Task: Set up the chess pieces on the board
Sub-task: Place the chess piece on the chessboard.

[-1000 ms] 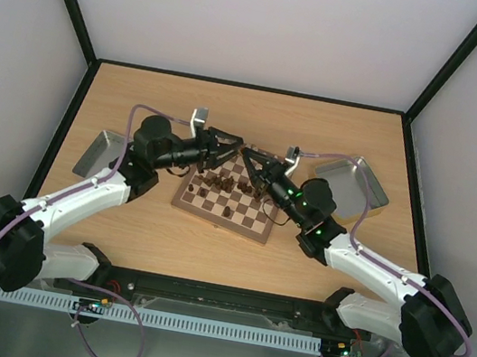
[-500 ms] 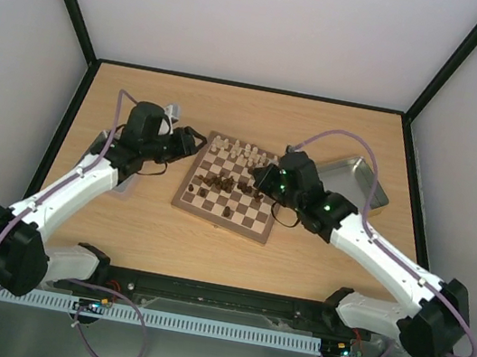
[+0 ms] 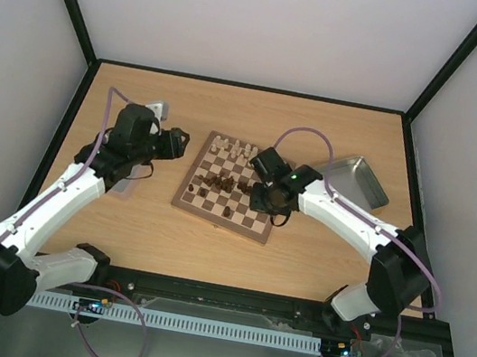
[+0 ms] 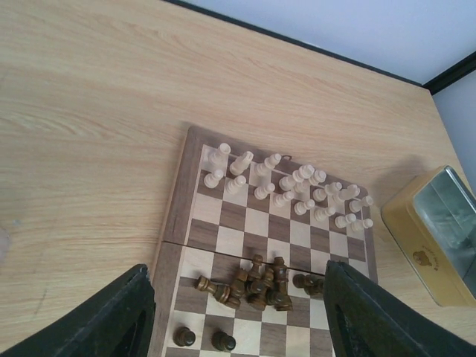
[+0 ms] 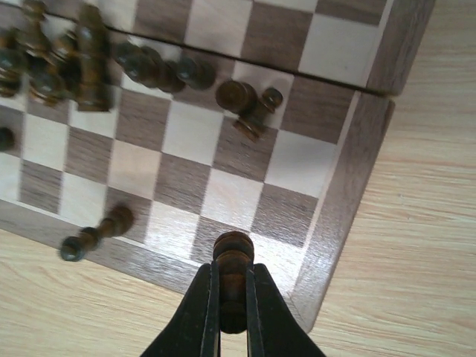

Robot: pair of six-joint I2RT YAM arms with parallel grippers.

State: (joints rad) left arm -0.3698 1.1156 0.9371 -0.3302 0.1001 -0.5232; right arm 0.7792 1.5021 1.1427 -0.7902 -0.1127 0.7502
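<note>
No legible text anywhere. Right side, gold tin [image 4: 433, 236]: small emblem on its side wall, too small to read.

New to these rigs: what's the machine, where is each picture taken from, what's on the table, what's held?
Two robot arms stand at the table's near edge. One picture looks down from above; the others come from a camera on each wrist. On the table: a chessboard, cream pieces upright along its far side, dark pieces heaped mid-board, and a metal tray beside it. The left end effector is open, empty. The right end effector grips one dark piece over the board's corner.
</note>
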